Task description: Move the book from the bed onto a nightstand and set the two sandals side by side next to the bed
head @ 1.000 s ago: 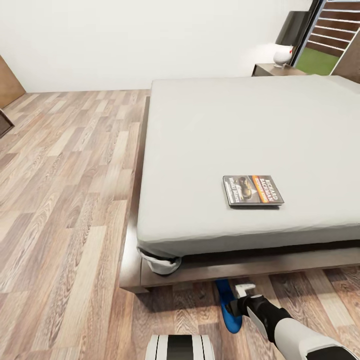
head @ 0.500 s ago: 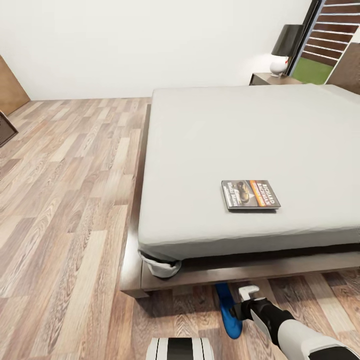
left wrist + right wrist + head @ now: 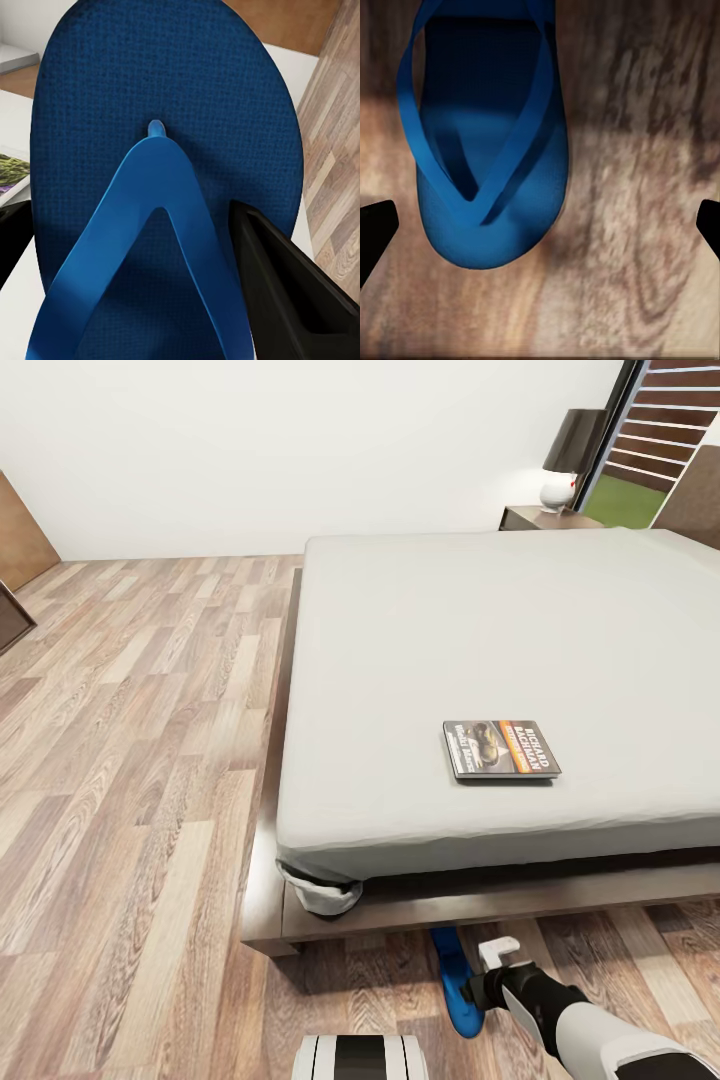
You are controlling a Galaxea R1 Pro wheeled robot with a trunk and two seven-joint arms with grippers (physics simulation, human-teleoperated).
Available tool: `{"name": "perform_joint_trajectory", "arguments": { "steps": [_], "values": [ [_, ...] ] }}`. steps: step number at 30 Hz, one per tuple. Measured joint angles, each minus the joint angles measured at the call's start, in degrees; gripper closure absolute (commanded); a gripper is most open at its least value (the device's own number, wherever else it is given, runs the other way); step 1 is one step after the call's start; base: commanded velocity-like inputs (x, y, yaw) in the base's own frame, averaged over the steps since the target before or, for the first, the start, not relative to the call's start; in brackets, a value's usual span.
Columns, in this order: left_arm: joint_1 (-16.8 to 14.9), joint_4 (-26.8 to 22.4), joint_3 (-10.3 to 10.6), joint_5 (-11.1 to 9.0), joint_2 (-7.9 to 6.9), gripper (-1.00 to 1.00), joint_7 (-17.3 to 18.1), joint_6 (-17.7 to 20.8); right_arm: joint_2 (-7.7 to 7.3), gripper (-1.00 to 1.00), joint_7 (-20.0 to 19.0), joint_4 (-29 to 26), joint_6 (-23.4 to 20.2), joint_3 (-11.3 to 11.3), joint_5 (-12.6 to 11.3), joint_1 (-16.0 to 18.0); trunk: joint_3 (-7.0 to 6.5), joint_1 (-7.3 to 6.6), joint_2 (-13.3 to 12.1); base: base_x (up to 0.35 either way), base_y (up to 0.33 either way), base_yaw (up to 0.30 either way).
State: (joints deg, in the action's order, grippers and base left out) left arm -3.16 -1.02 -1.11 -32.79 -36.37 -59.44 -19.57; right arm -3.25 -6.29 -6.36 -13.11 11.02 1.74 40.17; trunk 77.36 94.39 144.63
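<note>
The book lies flat on the light-grey bed, near its front edge. One blue sandal rests on the wood floor just in front of the bed frame; in the right wrist view this sandal lies strap up. My right gripper hovers at its right side, open, and in its own wrist view the right gripper has its fingertips spread wide with nothing between them. My left gripper is shut on the other blue sandal. A nightstand stands beyond the bed's far corner.
A lamp with a dark shade stands on the nightstand, beside a tall window. Wood floor stretches wide to the left of the bed. A brown piece of furniture sits at the far left wall.
The head camera tilted slightly, so the far end of the room shifted. My right gripper drew back a little toward me beside the floor sandal, which stayed put.
</note>
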Motion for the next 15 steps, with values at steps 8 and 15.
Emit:
{"name": "perform_joint_trajectory", "arguments": {
  "steps": [8,15],
  "values": [
    [0.00,0.00,1.14,0.11,0.06,1.00,-0.01,0.00,0.18,-1.00,0.00,0.65,-0.07,0.03,0.03,0.00,-0.21,-0.03,-0.01,0.000,0.000,0.000],
    [0.00,0.00,1.42,0.12,0.12,1.00,-0.05,-0.01,0.00,-1.00,0.01,1.89,-0.01,0.00,0.07,-0.03,-0.44,-0.05,-0.03,0.000,0.000,0.000]
  ]
}}
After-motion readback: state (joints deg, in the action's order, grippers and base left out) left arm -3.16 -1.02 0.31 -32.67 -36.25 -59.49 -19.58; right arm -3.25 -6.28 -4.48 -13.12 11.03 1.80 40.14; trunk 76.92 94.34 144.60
